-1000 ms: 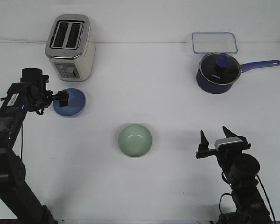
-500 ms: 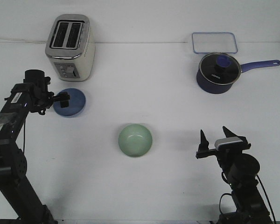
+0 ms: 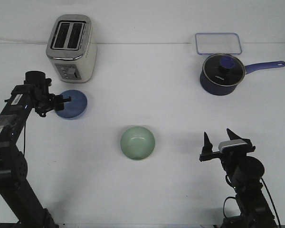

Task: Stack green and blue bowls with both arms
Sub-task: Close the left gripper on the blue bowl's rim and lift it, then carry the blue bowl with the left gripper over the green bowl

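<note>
In the front view, the left tool [image 3: 62, 99] sits at the near-left rim of the blue bowl [image 3: 73, 105]. Whether its fingers straddle the rim or merely touch it, and how far apart they stand, I cannot tell. The green bowl [image 3: 137, 142] lies well off to that tool's right and nearer the robot, on the bare tabletop [image 3: 156, 95]. The right tool [image 3: 219, 137] points up, spread wide, empty, with the green bowl to its left.

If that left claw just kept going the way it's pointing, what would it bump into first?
The left gripper points mostly down, tilted a little toward the blue bowl, and is already at its near rim, so the bowl would probably come first. Depth is hard to judge from this one view.
</note>
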`<state>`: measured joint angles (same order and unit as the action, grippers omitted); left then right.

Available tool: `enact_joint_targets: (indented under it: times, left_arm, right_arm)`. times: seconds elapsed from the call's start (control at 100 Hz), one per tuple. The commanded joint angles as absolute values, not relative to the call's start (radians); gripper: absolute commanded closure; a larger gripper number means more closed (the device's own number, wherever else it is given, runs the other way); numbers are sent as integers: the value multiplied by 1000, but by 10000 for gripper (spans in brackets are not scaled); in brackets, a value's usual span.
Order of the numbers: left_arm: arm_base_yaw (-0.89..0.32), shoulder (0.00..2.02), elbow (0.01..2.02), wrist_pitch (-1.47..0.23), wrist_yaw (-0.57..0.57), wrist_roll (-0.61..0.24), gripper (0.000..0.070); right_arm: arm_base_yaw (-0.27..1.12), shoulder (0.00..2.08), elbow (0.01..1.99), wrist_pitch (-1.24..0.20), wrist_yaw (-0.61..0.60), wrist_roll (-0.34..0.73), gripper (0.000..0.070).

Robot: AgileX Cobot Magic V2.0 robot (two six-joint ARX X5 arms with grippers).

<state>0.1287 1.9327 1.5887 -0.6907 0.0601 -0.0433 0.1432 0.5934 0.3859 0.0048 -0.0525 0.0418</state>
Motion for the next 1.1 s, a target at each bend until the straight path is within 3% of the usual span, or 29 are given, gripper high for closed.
enact_joint_targets:
  times: [0.0, 0.31, 0.59, 0.87, 1.09]
  left_arm:
    - [130, 1956, 1612, -698, 86, -37, 700]
    - [136, 1955, 1612, -710, 125, -42, 696]
    - [151, 1880, 1612, -744, 337, -62, 695]
    - [122, 1689, 1612, -809, 342, -68, 695]
    - [2, 1635, 1612, -852, 342, -68, 695]
  right_arm:
    - [145, 596, 386, 15, -52, 52, 134]
    - [145, 596, 386, 15, -52, 52, 134]
    - [145, 596, 386, 15, -52, 52, 134]
    - [145, 596, 386, 15, -52, 52, 134]
    - [145, 596, 386, 15, -52, 52, 134]
